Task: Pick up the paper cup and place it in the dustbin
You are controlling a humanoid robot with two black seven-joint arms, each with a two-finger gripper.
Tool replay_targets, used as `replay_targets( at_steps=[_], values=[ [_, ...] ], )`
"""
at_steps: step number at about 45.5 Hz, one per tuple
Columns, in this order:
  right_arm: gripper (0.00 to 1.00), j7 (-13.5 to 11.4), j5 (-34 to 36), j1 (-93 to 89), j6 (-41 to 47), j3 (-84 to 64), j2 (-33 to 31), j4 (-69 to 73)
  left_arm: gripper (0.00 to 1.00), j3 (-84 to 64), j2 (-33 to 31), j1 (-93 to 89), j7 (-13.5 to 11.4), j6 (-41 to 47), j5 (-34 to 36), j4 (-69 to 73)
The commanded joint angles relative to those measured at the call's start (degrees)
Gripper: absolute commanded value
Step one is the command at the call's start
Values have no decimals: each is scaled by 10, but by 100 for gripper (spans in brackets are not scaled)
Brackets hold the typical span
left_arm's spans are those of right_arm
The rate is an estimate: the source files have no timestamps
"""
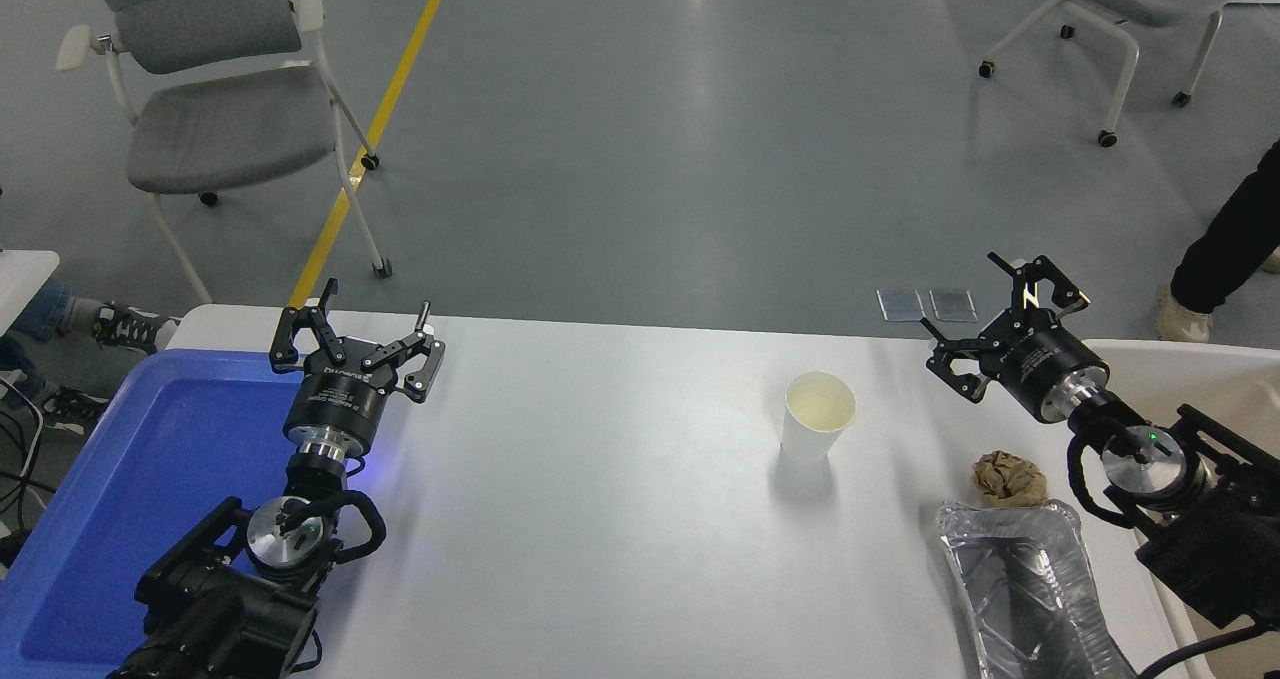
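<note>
The white table (620, 559) fills the lower half of the view and carries everything else. At its left edge lies the blue tray (130, 479), partly under the left arm. At the right edge, behind the right arm, a pale rim and cream wall show, which is probably the dustbin (1180, 364); only a part of it is visible, so I cannot tell its full shape.

The left arm comes in from the lower left, and the left gripper (358, 344) rests above the far corner of the blue tray, with its fingers spread wide and nothing between them. The right arm comes in from the right edge. The right gripper (985, 324) hovers above the far right part of the table, just beside the dustbin's rim, also with the fingers wide apart and empty.

A crinkled silver foil tray (1025, 589) lies at the lower right of the table. The paper cup (817, 416) stands upright on the table, right of the middle, with its cream inside visible. It is well apart from the right gripper, to its left and nearer the camera. A crumpled brown paper ball (1010, 479) sits touching the far end of the foil tray, near the cup.
</note>
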Motion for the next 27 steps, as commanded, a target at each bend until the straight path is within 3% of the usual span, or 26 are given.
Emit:
replay_targets(
  at_steps=[1,27],
  values=[
    [100,0,0,0,0,0,0,1,99,0,0,0,0,0,0,0],
    [100,-1,-2,8,0,-2,2,5,99,0,1,0,0,0,-1,0]
  ],
)
